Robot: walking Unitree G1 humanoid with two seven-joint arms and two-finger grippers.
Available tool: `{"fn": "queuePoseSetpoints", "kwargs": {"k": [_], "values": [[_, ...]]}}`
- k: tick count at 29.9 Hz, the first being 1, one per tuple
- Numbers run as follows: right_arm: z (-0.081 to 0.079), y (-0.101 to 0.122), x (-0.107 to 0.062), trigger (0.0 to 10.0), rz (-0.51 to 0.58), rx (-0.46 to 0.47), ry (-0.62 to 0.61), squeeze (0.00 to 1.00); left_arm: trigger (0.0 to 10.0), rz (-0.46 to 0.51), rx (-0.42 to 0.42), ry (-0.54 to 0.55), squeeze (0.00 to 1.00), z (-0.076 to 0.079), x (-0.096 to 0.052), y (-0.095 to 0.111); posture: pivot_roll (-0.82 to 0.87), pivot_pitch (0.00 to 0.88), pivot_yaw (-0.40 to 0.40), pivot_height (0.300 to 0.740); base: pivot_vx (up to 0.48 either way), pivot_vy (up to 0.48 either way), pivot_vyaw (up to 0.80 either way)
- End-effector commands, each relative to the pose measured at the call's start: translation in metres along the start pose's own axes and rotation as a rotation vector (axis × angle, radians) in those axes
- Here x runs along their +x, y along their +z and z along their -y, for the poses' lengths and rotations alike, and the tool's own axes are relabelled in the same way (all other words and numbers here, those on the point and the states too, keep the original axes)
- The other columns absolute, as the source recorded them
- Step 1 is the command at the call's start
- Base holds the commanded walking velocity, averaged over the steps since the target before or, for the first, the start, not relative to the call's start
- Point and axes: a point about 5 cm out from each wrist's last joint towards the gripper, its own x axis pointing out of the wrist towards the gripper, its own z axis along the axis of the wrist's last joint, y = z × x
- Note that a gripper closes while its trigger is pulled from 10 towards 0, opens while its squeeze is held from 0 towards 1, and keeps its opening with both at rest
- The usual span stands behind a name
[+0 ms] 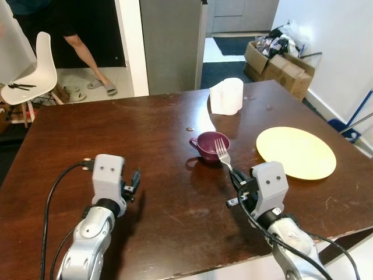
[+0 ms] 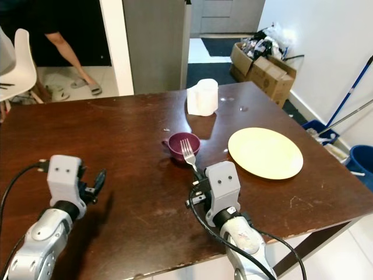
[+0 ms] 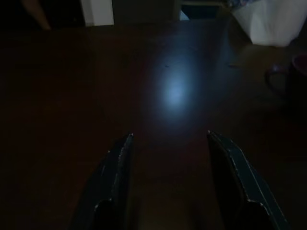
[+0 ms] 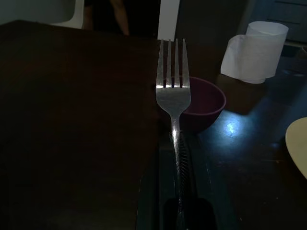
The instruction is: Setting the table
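**End effector pinching a fork beside the plate**

Right end effector (image 1: 236,178) has its two black fingers pressed together on the handle of a silver metal fork (image 1: 223,154), which sticks out forward with its four tines raised over the dark brown wooden table (image 1: 116,134). Taking the round yellow plate (image 1: 296,151) as the landmark, the fork sits just to the plate's left, apart from its rim, with the small purple cup (image 1: 208,145) a little farther left and directly behind the tines. A white roll of paper (image 1: 226,95) stands beyond the plate, toward the table's far edge.

The fork looks thin, stiff and light, with a polished, glinting neck and a ridged or patterned handle. Smooth metal like this is likely slippery, so a hold low on the textured handle, as now, seems the safest place; a grip near the narrow neck would probably let it pivot. It should not bend or break if set down, though it may clatter or slide on the glossy wood.

Left end effector (image 1: 132,184) hovers low over bare wood well to the plate's left, its fingers (image 3: 115,172) spread and holding nothing.

A person's leg (image 1: 87,55) and a white chair (image 1: 32,76) stand on the floor beyond the table.
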Motion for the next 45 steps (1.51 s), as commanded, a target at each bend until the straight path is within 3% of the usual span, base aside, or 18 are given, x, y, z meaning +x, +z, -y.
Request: {"fn": "queuePoseSetpoints", "kwargs": {"k": [1, 9, 18, 45], "values": [[-0.001, -0.003, 0.001, 10.0, -0.009, 0.004, 0.018, 0.00, 10.0, 0.026, -0.054, 0.000, 0.00, 0.002, -0.001, 0.003, -0.16, 0.000, 0.041, 0.740, 0.000, 0.000, 0.00], [0.002, 0.002, 0.012, 10.0, 0.018, -0.006, 0.018, 0.00, 10.0, 0.059, -0.035, -0.005, 0.00, 0.007, -0.001, 0.006, -0.16, 0.000, 0.052, 0.740, 0.000, 0.000, 0.00], [0.002, 0.002, 0.014, 10.0, 0.027, 0.003, 0.007, 0.00, 10.0, 0.085, 0.031, -0.018, 0.00, 0.008, 0.009, 0.014, -0.16, 0.000, 0.062, 0.740, 0.000, 0.000, 0.00], [0.004, -0.002, 0.018, 10.0, 0.031, 0.015, -0.018, 0.00, 10.0, 0.087, 0.045, -0.015, 0.00, 0.006, 0.007, 0.016, -0.14, 0.000, 0.078, 0.740, 0.000, 0.000, 0.00]]}}
